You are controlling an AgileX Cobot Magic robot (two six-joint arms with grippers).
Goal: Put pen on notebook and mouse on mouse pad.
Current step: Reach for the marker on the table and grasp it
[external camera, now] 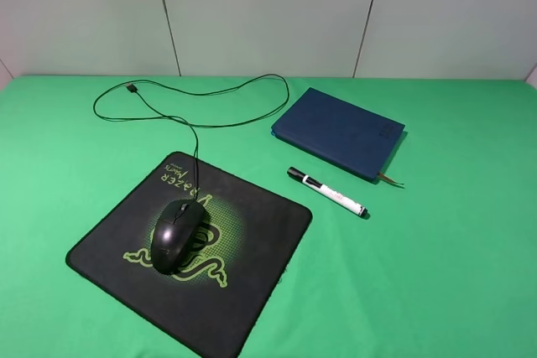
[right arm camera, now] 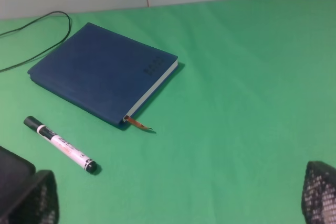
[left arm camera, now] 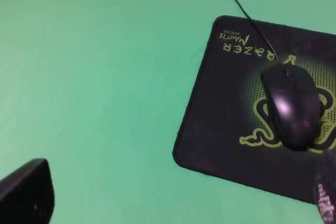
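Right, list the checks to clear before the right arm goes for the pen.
1. Mouse on mouse pad: ok, sitting near its middle.
2. Pen on notebook: not ok, lying on the green cloth beside it, apart.
3. Notebook cover free for the pen: ok, closed, nothing on it.
4. Right gripper open and empty: ok.
5. Left gripper open and empty: ok.
6. Mouse cable away from the pen: ok, it loops behind the pad.
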